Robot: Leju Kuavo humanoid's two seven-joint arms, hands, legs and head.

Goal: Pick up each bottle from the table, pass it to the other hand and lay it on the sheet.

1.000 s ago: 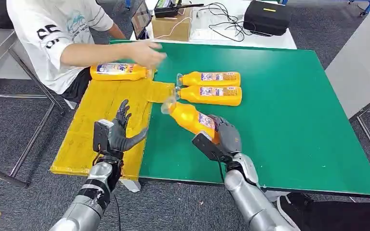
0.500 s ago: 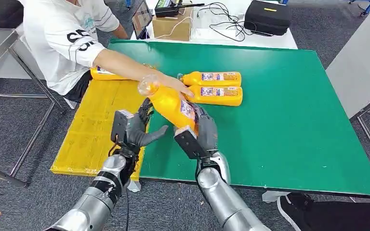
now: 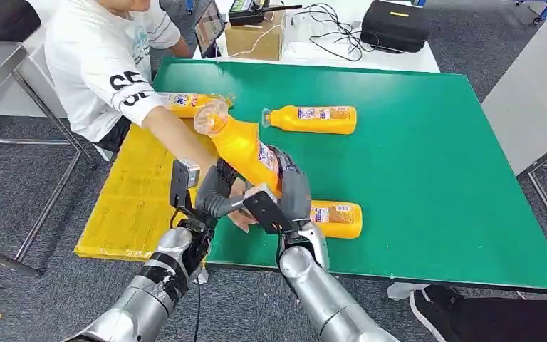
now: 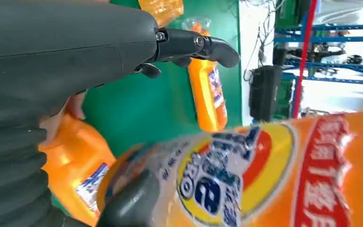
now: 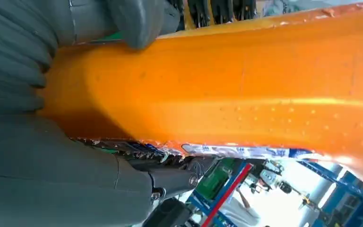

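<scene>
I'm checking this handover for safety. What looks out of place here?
A person's arm reaches across the yellow sheet under the held bottle, right between the left hand and right hand, its hand at a bottle near the table edge.

green table (image 3: 427, 149) | four orange bottles (image 3: 312, 119) | yellow sheet (image 3: 132, 206)

The held bottle (image 3: 246, 151) looks like glossy orange plastic with a clear cap and a shiny printed label. The table (image 3: 427, 157) has a matt green, smooth cover, and the sheet (image 3: 132, 206) at 9 o'clock of it is yellow, with a ribbed, slightly rough surface. The right hand (image 3: 285, 196) is matt grey plastic, on an arm of brushed silver metal.
</scene>
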